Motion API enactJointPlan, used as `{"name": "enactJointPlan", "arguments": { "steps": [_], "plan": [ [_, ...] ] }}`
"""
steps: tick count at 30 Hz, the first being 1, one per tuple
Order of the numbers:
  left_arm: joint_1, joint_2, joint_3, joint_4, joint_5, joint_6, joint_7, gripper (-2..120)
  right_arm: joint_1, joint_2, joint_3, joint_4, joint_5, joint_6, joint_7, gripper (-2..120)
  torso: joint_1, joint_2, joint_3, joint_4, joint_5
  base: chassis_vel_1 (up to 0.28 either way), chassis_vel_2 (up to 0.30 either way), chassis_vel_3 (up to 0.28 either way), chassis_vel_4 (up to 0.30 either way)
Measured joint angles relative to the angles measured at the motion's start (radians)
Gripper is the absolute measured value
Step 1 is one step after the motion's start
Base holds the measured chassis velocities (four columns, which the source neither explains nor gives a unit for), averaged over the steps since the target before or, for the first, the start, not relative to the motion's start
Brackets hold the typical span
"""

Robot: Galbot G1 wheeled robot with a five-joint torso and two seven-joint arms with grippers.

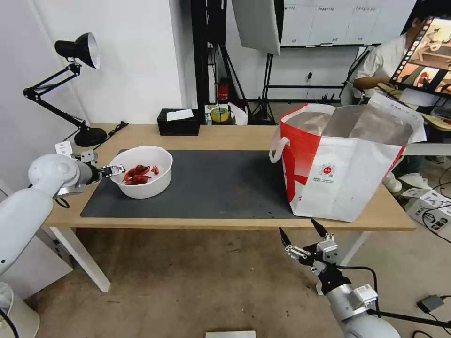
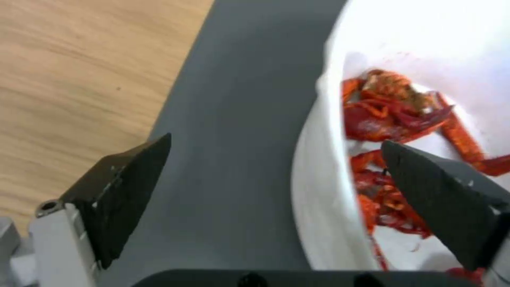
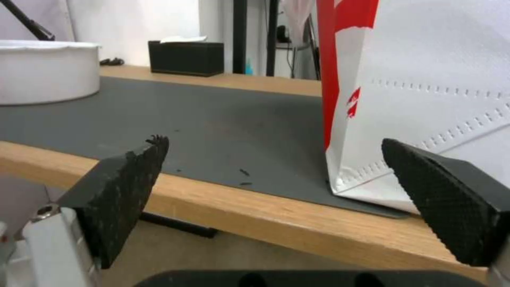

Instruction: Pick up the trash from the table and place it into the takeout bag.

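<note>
A white round bowl (image 1: 145, 185) of red crayfish shells (image 1: 137, 174) stands on the left part of the dark grey mat (image 1: 221, 183) on the table (image 1: 225, 134). My left gripper (image 1: 117, 169) is open at the bowl's left rim. In the left wrist view the left gripper (image 2: 275, 141) straddles the bowl's wall (image 2: 318, 191), one finger over the mat and the other over the shells (image 2: 388, 115). The takeout bag (image 1: 347, 178) stands open at the table's right end. My right gripper (image 1: 297, 226) is held open in front of the table's front edge, facing the bag (image 3: 425, 79).
A black tissue box (image 1: 177, 122) sits at the table's back edge, with a tape roll (image 1: 219, 114) beside it. A black desk lamp (image 1: 90, 137) stands at the back left corner. Cables and boxes (image 1: 430, 209) lie on the floor to the right.
</note>
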Motion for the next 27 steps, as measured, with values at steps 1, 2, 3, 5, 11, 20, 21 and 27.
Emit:
{"name": "enactJointPlan", "arguments": {
  "steps": [1, 2, 3, 5, 11, 20, 21, 27],
  "plan": [
    [0.001, 0.002, 0.003, -0.005, 0.0, 0.0, -0.006, 97, 0.0, 0.0, 0.0, 0.0, 0.0, 0.0, 0.0, 100, 0.0, 0.0, 0.0, 0.0, -0.0001, 0.0, 0.0, 0.0, 0.0],
    [0.001, 0.002, 0.004, -0.008, 0.0, -0.001, -0.007, 95, 0.0, 0.0, 0.0, 0.0, 0.0, 0.0, 0.0, 100, 0.0, 0.0, 0.0, 0.0, 0.0, 0.0, 0.0, 0.0, 0.0],
    [0.003, 0.003, 0.006, -0.013, 0.0, -0.002, -0.009, 92, 0.0, 0.0, 0.0, 0.0, 0.0, 0.0, 0.0, 100, 0.0, 0.0, 0.0, -0.0001, 0.0, 0.0, 0.0, 0.0, 0.0],
    [0.004, 0.003, 0.007, -0.014, 0.001, -0.002, -0.011, 89, 0.0, 0.0, 0.0, 0.0, 0.0, 0.0, 0.0, 100, 0.0, 0.0, 0.0, 0.0, 0.0, 0.0, 0.0, 0.0, 0.0],
    [0.004, 0.001, 0.011, -0.023, 0.002, -0.003, -0.023, 67, 0.0, 0.0, 0.0, 0.0, 0.0, 0.0, 0.0, 100, 0.0, 0.0, 0.0, -0.0001, 0.0, 0.0, 0.0, 0.0, 0.0],
    [0.014, 0.0, 0.007, -0.052, -0.004, -0.004, -0.042, 37, 0.0, 0.0, 0.0, 0.0, 0.0, 0.0, 0.0, 100, 0.0, 0.0, 0.0, 0.0, 0.0, 0.0, 0.0, 0.0, 0.0],
    [0.016, 0.001, 0.006, -0.055, -0.004, -0.004, -0.042, 32, 0.0, 0.0, 0.0, 0.0, 0.0, 0.0, 0.0, 100, 0.0, 0.0, 0.0, -0.0001, 0.0, 0.0, 0.0, 0.0, 0.0],
    [0.017, -0.001, 0.002, -0.064, -0.004, -0.004, -0.052, 15, 0.0, 0.0, 0.0, 0.0, 0.0, 0.0, 0.0, 100, 0.0, 0.0, 0.0, 0.0, 0.0, 0.0, 0.0, 0.0, 0.0]
  ]
}}
